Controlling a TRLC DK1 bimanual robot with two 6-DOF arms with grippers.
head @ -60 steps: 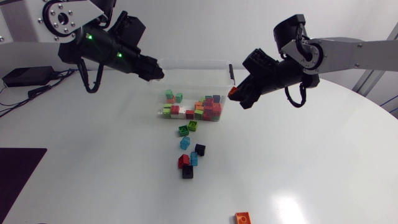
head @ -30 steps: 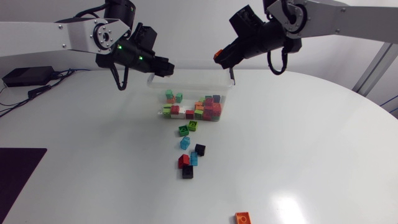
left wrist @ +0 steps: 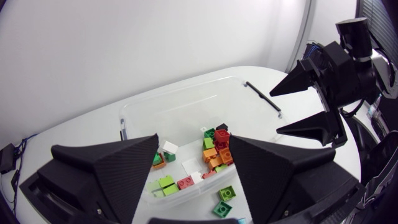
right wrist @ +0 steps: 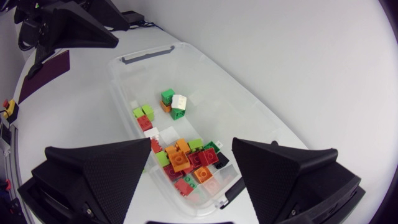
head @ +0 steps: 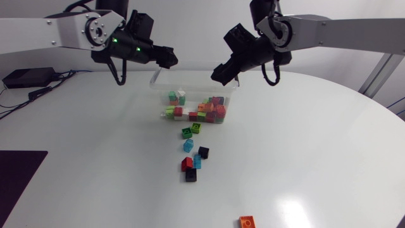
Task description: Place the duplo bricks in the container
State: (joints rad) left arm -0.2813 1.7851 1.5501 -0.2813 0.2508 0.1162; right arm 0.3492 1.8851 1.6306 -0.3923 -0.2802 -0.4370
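A clear plastic container [head: 196, 83] stands at the back middle of the table, holding several coloured duplo bricks [head: 209, 109]. My left gripper [head: 166, 60] hovers over its left rear corner, open and empty. Over the right end my right gripper [head: 221, 72] is open and empty too. In the left wrist view the container [left wrist: 186, 115] and its bricks [left wrist: 214, 149] lie below my left gripper [left wrist: 194, 146], with the right gripper [left wrist: 311, 102] ahead. The right wrist view shows a white brick [right wrist: 179, 101] on green ones and a pile [right wrist: 189, 158] under my right gripper [right wrist: 191, 149].
Loose bricks lie in front of the container: two green ones [head: 190, 130], a light blue one [head: 188, 145], a black one [head: 203, 152], and a red, blue and black cluster [head: 190, 167]. An orange brick [head: 247, 221] sits near the front edge.
Both arms swung in over the container and both grippers opened. The orange-red brick has left the right gripper's fingers. A white brick now lies by the green ones inside.
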